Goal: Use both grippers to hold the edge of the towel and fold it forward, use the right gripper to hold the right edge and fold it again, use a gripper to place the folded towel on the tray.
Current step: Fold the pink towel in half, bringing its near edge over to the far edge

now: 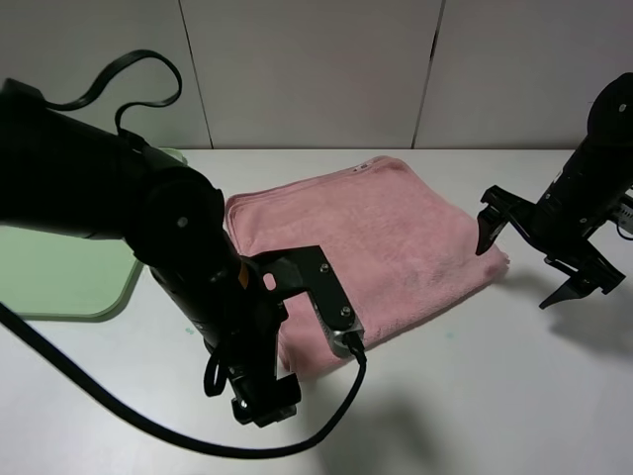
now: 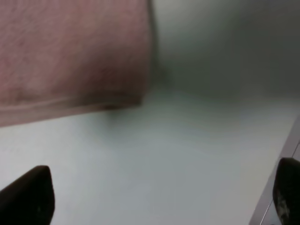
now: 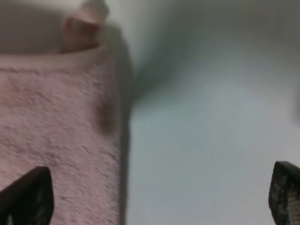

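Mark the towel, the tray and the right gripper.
towel (image 1: 386,237): exterior high view, middle of its top face.
tray (image 1: 69,282): exterior high view, bare floor near its rounded front corner.
right gripper (image 1: 512,278): exterior high view, midway between its open fingertips.

Glossy black arms (image 1: 89,188), looping cables (image 1: 361,366), silver-edged wrist box (image 1: 336,315), pointed right end effector (image 1: 514,275)

We see a white table (image 1: 495,396), softly shadowed, running to a pale grey wall (image 1: 316,69) at the far side, split by vertical seams (image 1: 195,74).
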Robot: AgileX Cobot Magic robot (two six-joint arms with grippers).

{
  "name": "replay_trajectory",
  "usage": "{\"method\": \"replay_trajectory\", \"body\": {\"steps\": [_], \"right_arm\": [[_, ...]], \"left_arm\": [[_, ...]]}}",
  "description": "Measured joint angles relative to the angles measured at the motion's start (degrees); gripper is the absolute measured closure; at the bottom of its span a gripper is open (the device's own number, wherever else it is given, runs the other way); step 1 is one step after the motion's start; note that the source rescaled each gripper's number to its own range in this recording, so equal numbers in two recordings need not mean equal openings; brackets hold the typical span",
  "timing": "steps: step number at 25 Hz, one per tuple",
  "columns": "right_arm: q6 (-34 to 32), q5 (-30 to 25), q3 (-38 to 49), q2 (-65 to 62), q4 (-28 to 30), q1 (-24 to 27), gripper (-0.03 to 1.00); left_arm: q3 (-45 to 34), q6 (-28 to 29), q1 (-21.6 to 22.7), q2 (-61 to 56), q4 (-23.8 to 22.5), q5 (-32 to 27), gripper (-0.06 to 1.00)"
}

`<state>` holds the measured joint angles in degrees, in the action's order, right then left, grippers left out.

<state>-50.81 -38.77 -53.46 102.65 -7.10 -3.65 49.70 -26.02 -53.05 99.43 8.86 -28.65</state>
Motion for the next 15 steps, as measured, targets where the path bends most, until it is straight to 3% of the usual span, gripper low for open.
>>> {"method": "replay_trajectory", "body": {"steps": [8, 15], "right_arm": [[1.2, 2.8, -1.7, 3.2, -2.0, -0.3, -0.03], [1.0, 4.0, -4.1, 6.7, -2.1, -3.8, -0.03]], "left_arm": [[0.0, 0.0, -1.2, 0.1, -0.7, 3.6, 0.02], [0.0, 0.0, -1.2, 0.1, -0.9, 3.9, 0.02]]}}
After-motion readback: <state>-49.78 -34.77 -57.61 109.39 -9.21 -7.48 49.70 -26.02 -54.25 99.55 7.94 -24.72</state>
